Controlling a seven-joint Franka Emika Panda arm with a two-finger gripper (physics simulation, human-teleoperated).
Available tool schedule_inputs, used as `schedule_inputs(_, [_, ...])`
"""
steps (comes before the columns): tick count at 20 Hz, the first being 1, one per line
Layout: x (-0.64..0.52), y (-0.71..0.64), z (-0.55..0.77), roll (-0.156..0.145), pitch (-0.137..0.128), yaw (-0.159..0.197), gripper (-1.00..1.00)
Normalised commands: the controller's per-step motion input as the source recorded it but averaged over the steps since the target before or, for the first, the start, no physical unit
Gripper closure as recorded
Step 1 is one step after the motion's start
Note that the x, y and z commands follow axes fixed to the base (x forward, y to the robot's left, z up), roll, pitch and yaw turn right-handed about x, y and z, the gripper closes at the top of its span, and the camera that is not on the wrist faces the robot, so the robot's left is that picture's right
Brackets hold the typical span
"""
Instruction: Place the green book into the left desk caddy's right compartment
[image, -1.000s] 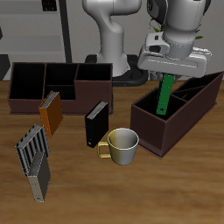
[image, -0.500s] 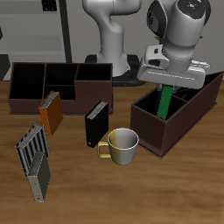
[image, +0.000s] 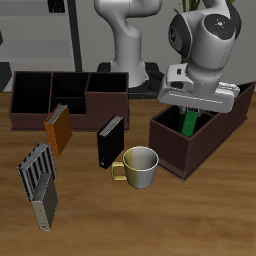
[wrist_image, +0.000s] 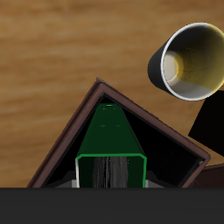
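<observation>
The green book (image: 188, 121) stands upright with its lower part inside the left desk caddy (image: 176, 150), a dark brown box seen skewed. It sits in the deep square right compartment (wrist_image: 166, 150). My gripper (image: 191, 106) is directly above, shut on the book's top; only a short green strip shows below the hand in the exterior view. In the wrist view the green book (wrist_image: 109, 138) runs down into the compartment, with the caddy's corner wall (wrist_image: 98, 87) around it. The gripper's own fingers are mostly hidden in both views.
A metal mug (image: 140, 166) stands just in front of the caddy, also seen as the mug (wrist_image: 192, 59). A black book (image: 108, 143), an orange book (image: 57, 131) and a grey slatted rack (image: 38, 182) stand nearby. A second brown caddy (image: 66, 98) sits farther back.
The gripper has gone down with the green book, which now sits deeper in the caddy's square section; less green shows than before.
</observation>
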Motion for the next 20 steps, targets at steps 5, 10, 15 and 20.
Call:
schedule_inputs(5, [0.13, 0.03, -0.05, 0.012, 0.018, -0.03, -1.0])
schedule_inputs(10, [-0.05, -0.02, 0.17, -0.001, -0.021, -0.016, -1.0])
schedule_inputs(15, [0.0, -0.04, 0.11, 0.0, -0.017, -0.012, -1.0])
schedule_inputs(20, [-0.05, -0.02, 0.1, 0.011, -0.022, 0.013, -1.0])
